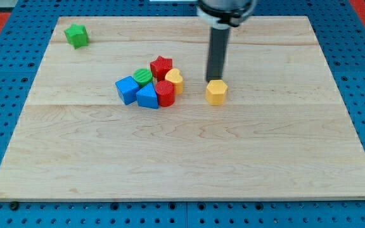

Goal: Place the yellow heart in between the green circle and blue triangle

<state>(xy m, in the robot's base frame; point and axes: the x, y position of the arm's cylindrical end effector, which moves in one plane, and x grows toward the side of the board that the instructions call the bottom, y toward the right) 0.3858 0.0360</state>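
Yellow heart (175, 80) looks light, stiff and slippery, wedged among red blocks beside the green circle (142, 76) and blue triangle (147, 96). My tip (212, 79) grasps nothing, resting behind the yellow hexagon (216, 92); push the heart's right flank.

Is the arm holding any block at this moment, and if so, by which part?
Nothing is held. My tip sits just above the yellow hexagon in the view; whether they touch cannot be told. The yellow heart lies among other blocks.
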